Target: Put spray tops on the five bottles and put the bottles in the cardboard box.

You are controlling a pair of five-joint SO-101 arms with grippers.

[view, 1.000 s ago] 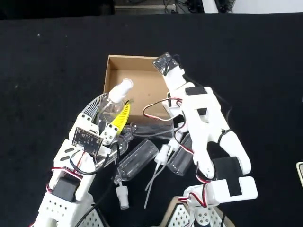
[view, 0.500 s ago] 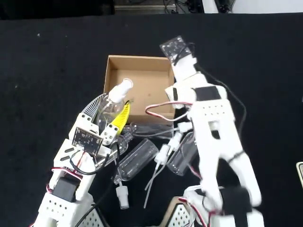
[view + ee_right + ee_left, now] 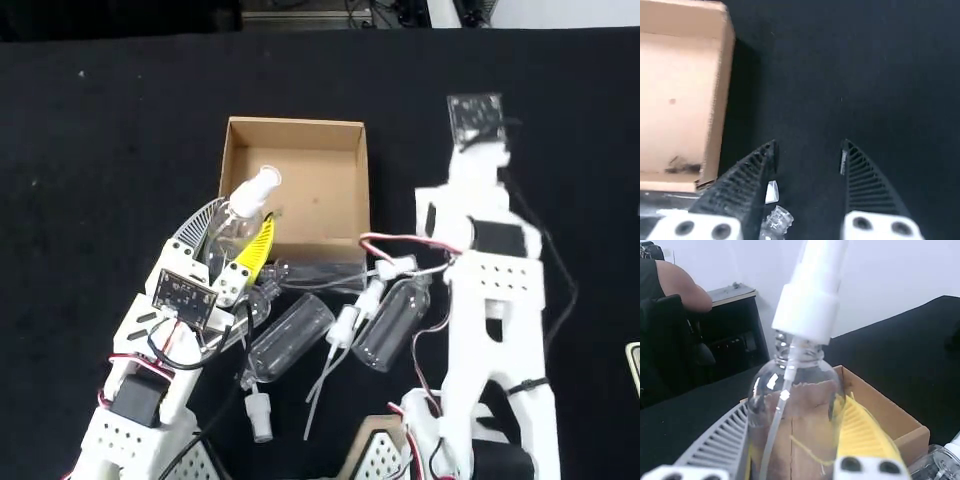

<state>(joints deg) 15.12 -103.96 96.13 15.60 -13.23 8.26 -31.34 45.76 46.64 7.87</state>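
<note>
Left claw (image 3: 236, 226) is gripping a clear bottle (image 3: 792, 405), closed on its body between a yellow finger (image 3: 860, 432) and a grey ribbed finger (image 3: 715, 442). This bottle is wearing a white spray top (image 3: 810, 295); the neck threads are showing under the collar, and the dip tube is running down inside. It is tilting up and away from the arm. Seen from above, its top is lying over the left part of the cardboard box (image 3: 296, 124), which is sitting open on the black surface (image 3: 120, 120).

Right claw (image 3: 807, 147) is hanging open, its two dark ribbed fingers spread apart with nothing between them. It is hovering over bare surface near the box's right wall, and the right arm (image 3: 495, 300) is stretching out from its base to the right of the box.

More clear bottles are lying on their sides in front of the box. One loose bottle (image 3: 290, 335) is pointing toward the left arm's base. A second loose bottle (image 3: 393, 322) is lying just beside the right arm. A third loose bottle (image 3: 320, 273) is lying along the box's front wall. Between the first two, a loose spray top (image 3: 345, 328) is trailing its thin tube toward the near edge. Another white top (image 3: 371, 294) is sitting just beside it, and one more top (image 3: 259, 413) is lying apart by the left arm's base.
</note>
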